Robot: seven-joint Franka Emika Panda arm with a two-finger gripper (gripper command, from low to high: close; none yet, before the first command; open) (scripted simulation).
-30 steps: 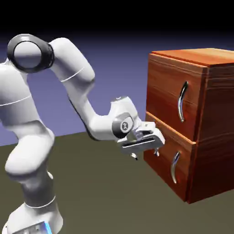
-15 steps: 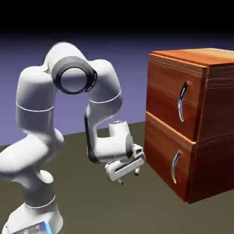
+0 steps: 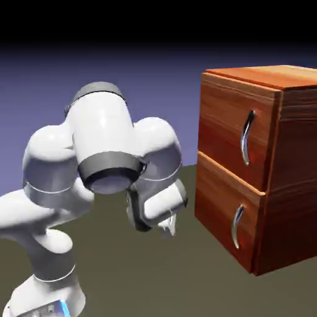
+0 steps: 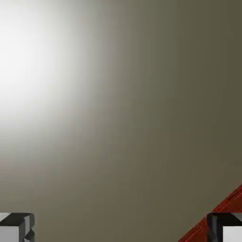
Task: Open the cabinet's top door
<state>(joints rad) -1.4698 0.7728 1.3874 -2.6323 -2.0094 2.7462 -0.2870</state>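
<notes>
The jaws stand wide apart with nothing between them: in the hand view the two small grey fingertips (image 4: 17, 226) sit at opposite bottom corners, and only the smooth, matte olive-grey table (image 4: 142, 142) fills the gap, washed by a pale glare toward 10 o'clock. A thin red-brown sliver of wood edge cuts in at 5 o'clock. In the exterior view the white two-finger gripper (image 3: 167, 228) hangs low under the folded, glossy white arm (image 3: 105, 148), just above the table, with a strip of bare table open at its 3 o'clock before the boxy reddish-brown wood-grain cabinet (image 3: 291, 186). The tall upper panel, the top door (image 3: 223, 133), sits closed and flush at the gripper's 2 o'clock, with its curved silver vertical handle (image 3: 246, 137) untouched. The shorter lower panel (image 3: 220, 213) carries its own silver handle (image 3: 236, 225).
</notes>
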